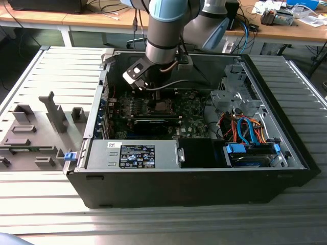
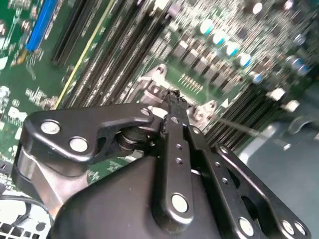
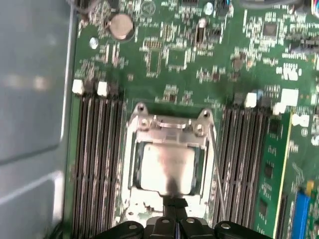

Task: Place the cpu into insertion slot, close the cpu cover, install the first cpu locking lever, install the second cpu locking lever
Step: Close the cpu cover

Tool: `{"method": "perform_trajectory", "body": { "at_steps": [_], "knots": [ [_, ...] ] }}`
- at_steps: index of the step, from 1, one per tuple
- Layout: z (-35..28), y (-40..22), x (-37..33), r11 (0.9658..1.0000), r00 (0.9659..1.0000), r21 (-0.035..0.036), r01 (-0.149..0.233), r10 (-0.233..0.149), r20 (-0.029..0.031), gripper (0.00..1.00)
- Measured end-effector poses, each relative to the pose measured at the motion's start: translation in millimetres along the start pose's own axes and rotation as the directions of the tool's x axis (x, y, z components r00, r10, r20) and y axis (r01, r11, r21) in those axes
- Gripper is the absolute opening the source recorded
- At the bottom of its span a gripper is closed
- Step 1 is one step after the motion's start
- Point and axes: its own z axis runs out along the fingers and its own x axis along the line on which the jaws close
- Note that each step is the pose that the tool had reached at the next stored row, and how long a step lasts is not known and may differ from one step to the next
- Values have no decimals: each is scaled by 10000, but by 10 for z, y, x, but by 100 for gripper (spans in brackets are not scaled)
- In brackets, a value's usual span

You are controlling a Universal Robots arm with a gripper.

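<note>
- The cpu (image 3: 169,167) sits in the insertion slot (image 3: 135,169), just above centre in the exterior view, so that step looks done.
- The cpu cover (image 3: 169,130) lies down over it.
- The gripper (image 3: 174,205) is pinched closed and empty, with its tip at the cover's edge.
- The locking lever (image 3: 217,169) beside it is probably unlatched, but that's hard to tell.

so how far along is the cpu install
Done: the cpu sits in the insertion slot and the cpu cover lies closed over it. In hand: the shut pincer has its tip at one edge of the cover. Left: a thin locking lever runs beside the slot, and I cannot tell whether it is latched; the second lever is unclear.
</note>
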Motion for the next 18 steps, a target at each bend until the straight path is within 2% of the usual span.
{"method": "perform_trajectory", "body": {
  "at_steps": [1, 5, 10, 12, 13, 14, 18],
  "knots": [
    [12, 39, -4, 10000, 10000, 30, 1, -1, -5, 11],
    [54, 45, -7, 10000, 10000, 44, -1, 1, -2, 11],
    [56, 47, -6, 10000, 10000, 36, -1, 1, -8, 11],
    [-13, 44, -4, 10000, 10000, 41, -1, 1, -4, 11],
    [-105, 37, -1, 10000, 10000, 42, -2, 2, -2, 11],
    [-146, 38, 0, 10000, 10000, 42, 1, -1, -1, 11],
    [-170, 99, 5, 10000, 10000, 82, -3, 3, -6, 11]
  ]
}}
